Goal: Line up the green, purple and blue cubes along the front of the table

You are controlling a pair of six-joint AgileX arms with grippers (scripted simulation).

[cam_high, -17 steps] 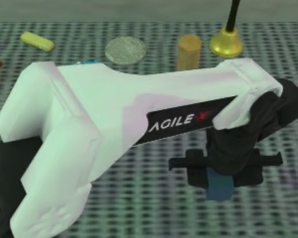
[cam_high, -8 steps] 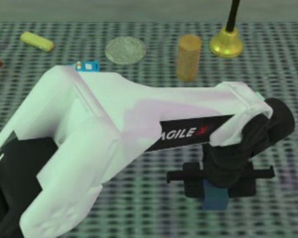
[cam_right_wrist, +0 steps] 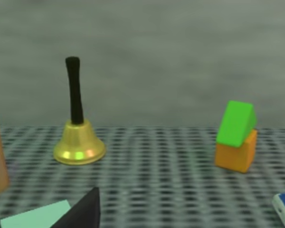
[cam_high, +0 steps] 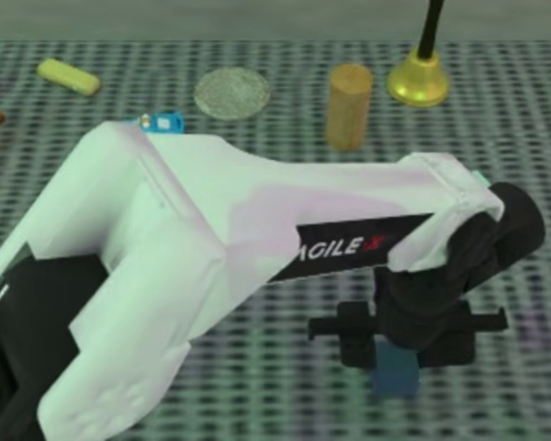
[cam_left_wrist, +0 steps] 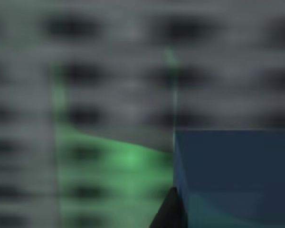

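My left arm reaches across the top view to the front right of the table. Its gripper is shut on the small navy-blue cube, held low over the mesh. In the left wrist view the blue cube fills the near corner, with one dark fingertip against its side. The mint-green cube shows as a sliver behind the left wrist and as a corner in the right wrist view, beside a dark fingertip of my right gripper. The purple cube is hidden.
Along the back stand a yellow bar, a silver disc, a tan cylinder and a gold bell. A bright blue toy car peeks out behind the left arm. An orange block topped by a green wedge stands farther right.
My left gripper has carried the blue cube a little toward the front of the table and lower. The arm has swung with it, uncovering the toy car.
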